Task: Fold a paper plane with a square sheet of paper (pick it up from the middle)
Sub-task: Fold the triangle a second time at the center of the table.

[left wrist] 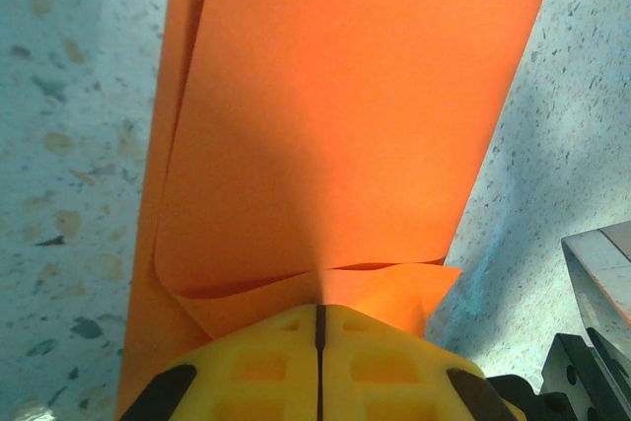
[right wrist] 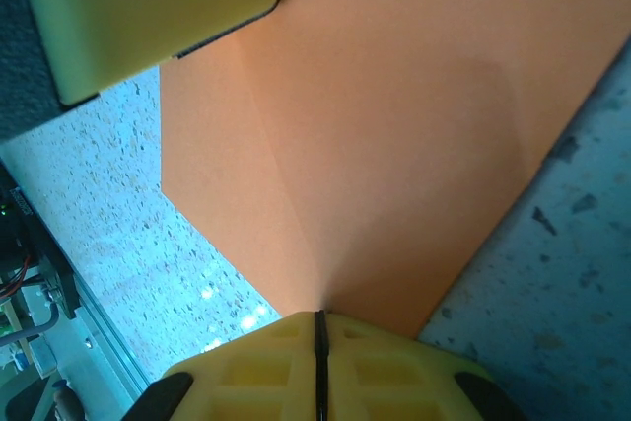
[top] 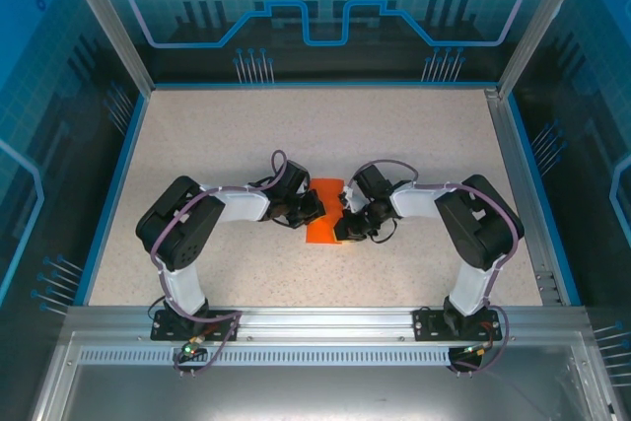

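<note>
The square sheet of paper [top: 326, 190] is bright orange and lies folded into a narrow strip at mid-table, between my two grippers. My left gripper [top: 315, 211] comes at it from the left and my right gripper [top: 341, 227] from the right. In the left wrist view the yellow jaws of the left gripper [left wrist: 319, 305] are shut on the near edge of the paper [left wrist: 335, 105], where two layers part slightly. In the right wrist view the right gripper [right wrist: 318, 313] is shut on a creased edge of the paper [right wrist: 394, 125]. The left gripper's yellow finger [right wrist: 148, 17] is at the paper's edge.
The speckled beige table [top: 246, 135] is ringed by a blue rim and clear enclosure walls [top: 118, 36]. A metal rail [top: 315, 320] carries both arm bases along the near edge. Part of the right arm's grey and black body [left wrist: 592, 342] shows beside the paper.
</note>
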